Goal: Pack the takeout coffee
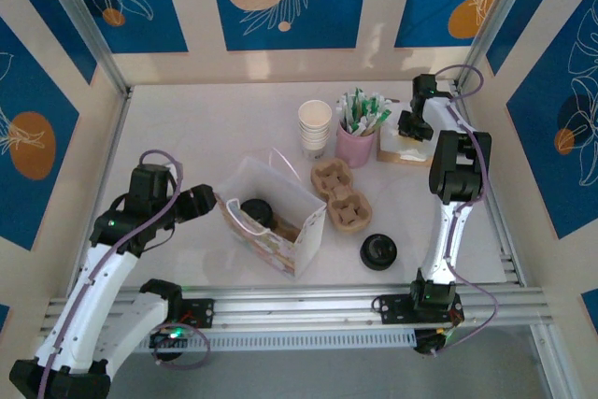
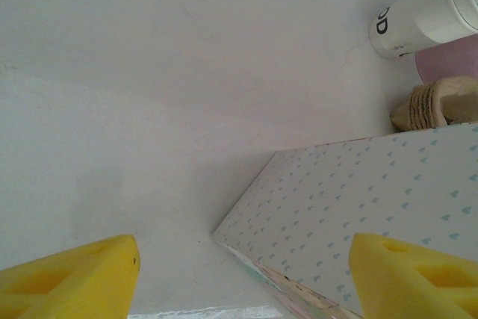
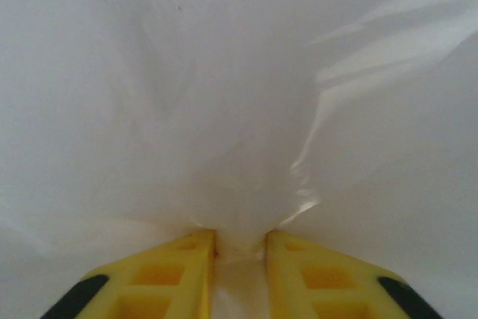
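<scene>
Beside paper bag point(image 2: 373, 199), left tool point(image 2: 243, 259) open-jawed, cup carrier point(image 1: 341, 195) beyond; right tool point(image 3: 239, 240) closing on white sheet point(image 3: 224, 95).

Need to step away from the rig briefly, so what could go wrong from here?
1. The right gripper is still closing on the white sheet; on lifting, it may slip free or tear.
2. The left gripper stands open close beside the paper bag; a nudge could shift or tip the bag with the takeout coffee inside.
</scene>
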